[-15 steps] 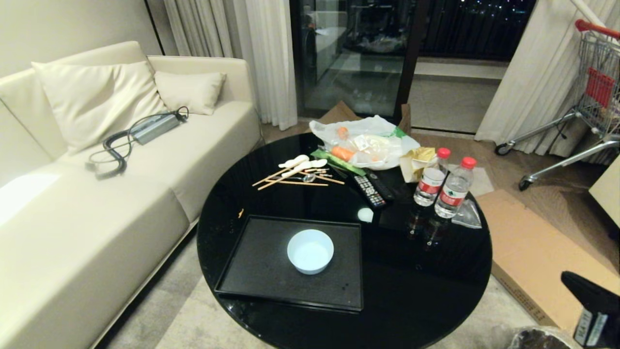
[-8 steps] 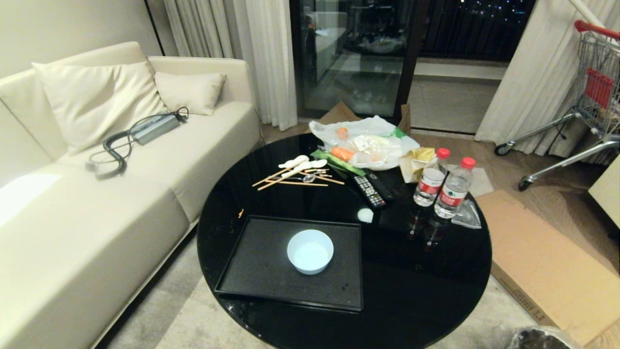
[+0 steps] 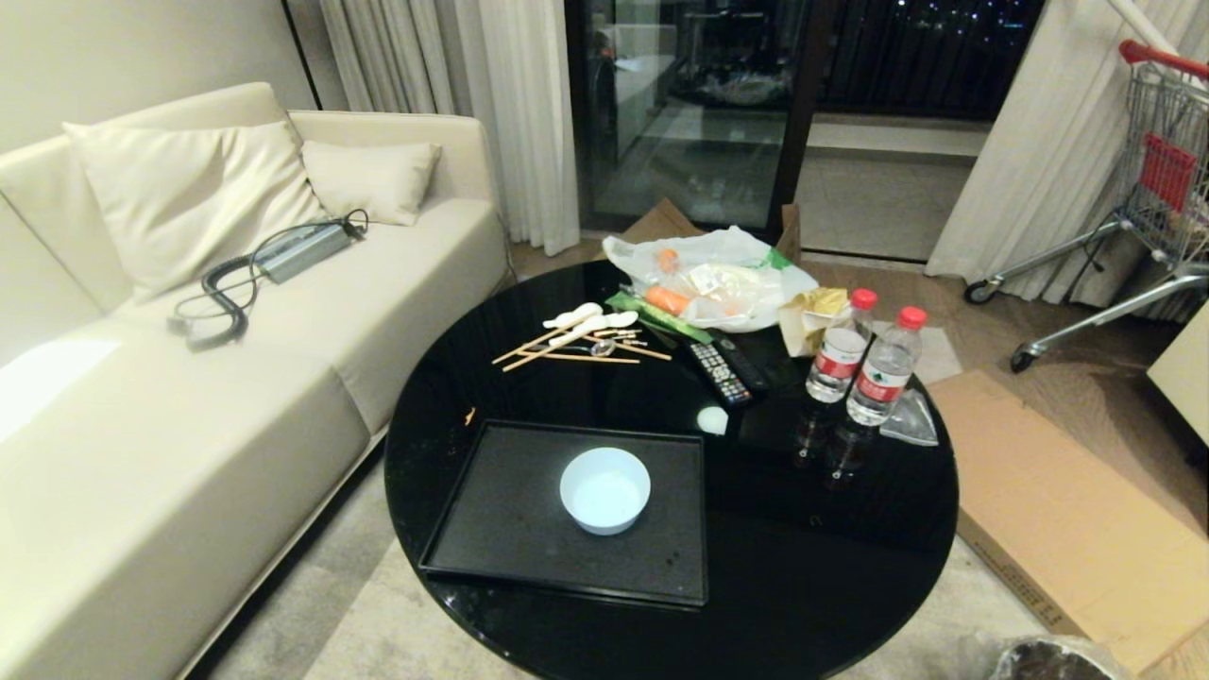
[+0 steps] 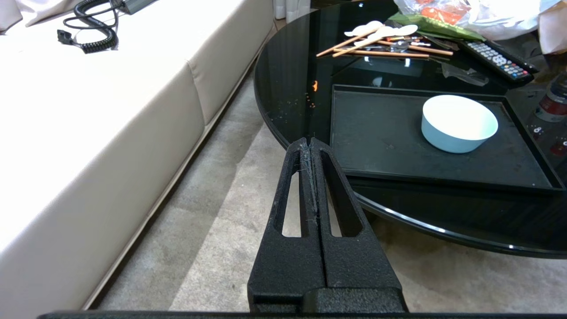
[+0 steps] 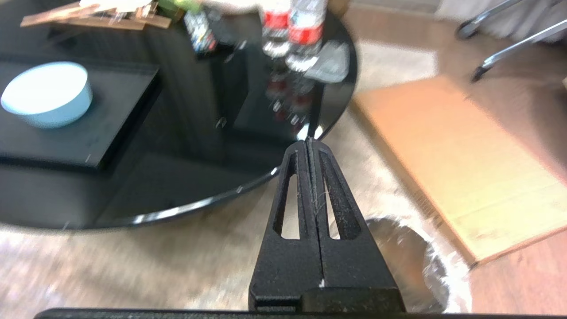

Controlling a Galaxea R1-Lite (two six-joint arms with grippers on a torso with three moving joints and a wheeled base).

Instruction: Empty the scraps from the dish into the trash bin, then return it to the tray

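Note:
The pale blue dish (image 3: 604,489) stands upright on the black tray (image 3: 501,538) near the round table's front, and its white inside looks empty. The scraps are out of view. At the lower right, the lined trash bin (image 3: 1048,659) sits on the floor. Neither arm shows in the head view. My left gripper (image 4: 308,141) is shut and empty, hanging over the carpet off the table's left edge, with the dish (image 4: 459,123) and tray (image 4: 390,141) beyond it. My right gripper (image 5: 308,142) is shut and empty above the floor beside the trash bin (image 5: 412,261), far from the dish (image 5: 46,94).
Chopsticks and spoons (image 3: 581,335), a remote (image 3: 720,371), two water bottles (image 3: 864,364) and a plastic bag with carrots (image 3: 708,279) crowd the table's far half. A tiny orange bit (image 3: 469,414) lies left of the tray. A sofa (image 3: 189,378) is on the left, cardboard (image 3: 1058,501) on the right.
The dark part of my right arm at the head view's lower right corner a second ago has withdrawn out of view. Dish and tray have not moved.

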